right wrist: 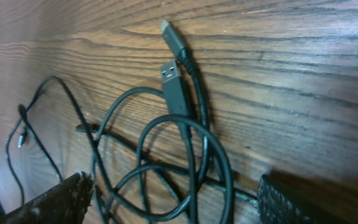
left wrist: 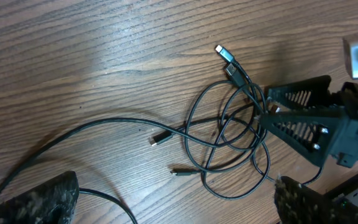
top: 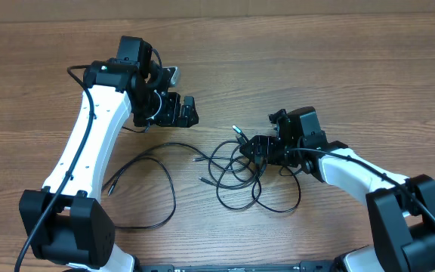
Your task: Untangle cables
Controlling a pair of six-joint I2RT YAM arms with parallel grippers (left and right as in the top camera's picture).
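Closest to your lens in the right wrist view are the two dark textured pads (right wrist: pixel 319 199) of the right gripper (top: pixel 254 149). They sit wide apart at the bottom corners, released and pinching nothing, and the knotted cables (right wrist: pixel 189 155) lie flat on the desk (right wrist: pixel 303 74) in the gap between them. The knot is therefore right under and just ahead of this gripper, and your next move turns on that. Two plug-ended leads, one with a wider flat plug (right wrist: pixel 173 79) and one with a slimmer plug (right wrist: pixel 171 32), run side by side straight away from the gripper. Their long axis crosses the line between the pads, so closing the jaws would, I judge, catch them across rather than along. From overhead the tangle (top: pixel 240 170) spreads from the right gripper toward the middle of the desk, while one separate cable (top: pixel 174 198) appears to loop on its own beside the left arm. The left gripper (top: pixel 181 112) is likewise released, its pads spread with nothing between them. It sits well apart from the knot, farther up the desk, so your right arm is plainly the nearer one. You will find no brand, label or lettering to read on the cables, the plugs or the arms, and any mark on the wider plug is too blurred to tell.
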